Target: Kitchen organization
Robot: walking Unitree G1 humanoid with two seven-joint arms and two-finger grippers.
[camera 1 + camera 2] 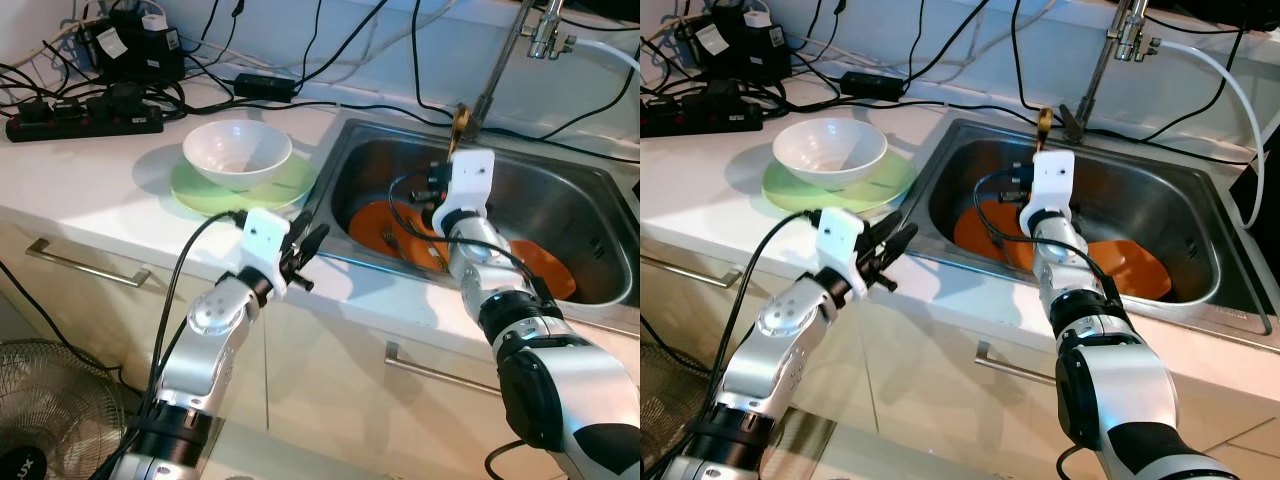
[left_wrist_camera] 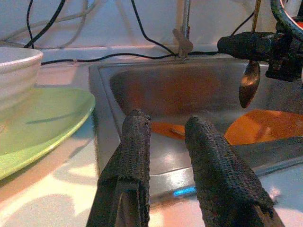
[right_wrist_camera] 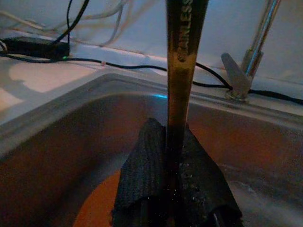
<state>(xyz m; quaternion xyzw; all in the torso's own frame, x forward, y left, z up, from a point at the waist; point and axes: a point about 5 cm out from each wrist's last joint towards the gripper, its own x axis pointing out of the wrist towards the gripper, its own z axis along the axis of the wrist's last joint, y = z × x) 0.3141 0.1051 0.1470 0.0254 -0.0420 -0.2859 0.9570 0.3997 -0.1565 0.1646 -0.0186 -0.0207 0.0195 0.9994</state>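
Fingers first: in the left eye view the right gripper (image 1: 436, 178) is pinching a spoon (image 1: 459, 122) by its handle, holding it up over the sink (image 1: 350, 140), just in front of the tap (image 1: 500, 62). My guess is it's lifted clear like that so it can get carried out of the sink to the counter. The left gripper (image 1: 306, 248) hovers over the counter edge just left of the sink, fingers slightly apart with nothing in them, probably just waiting its turn.

Containers: the sink has two orange plates (image 1: 385, 225) lying flat in the bottom, with what looks like a fork (image 1: 391, 240) on the near one. Left of the sink, a white bowl (image 1: 237, 152) sits on a green plate (image 1: 290, 185); the bowl looks empty.

Right eye view, same story, nothing new.

Left wrist view: the two black fingers (image 2: 132, 156) are spread with a clear gap, aimed across the sink, and the spoon (image 2: 249, 85) hangs bowl-down over an orange plate.

Right wrist view: the pads (image 3: 142, 175) are pressed tight on the spoon handle (image 3: 182, 71), which stands straight up with some stamped lettering on it.
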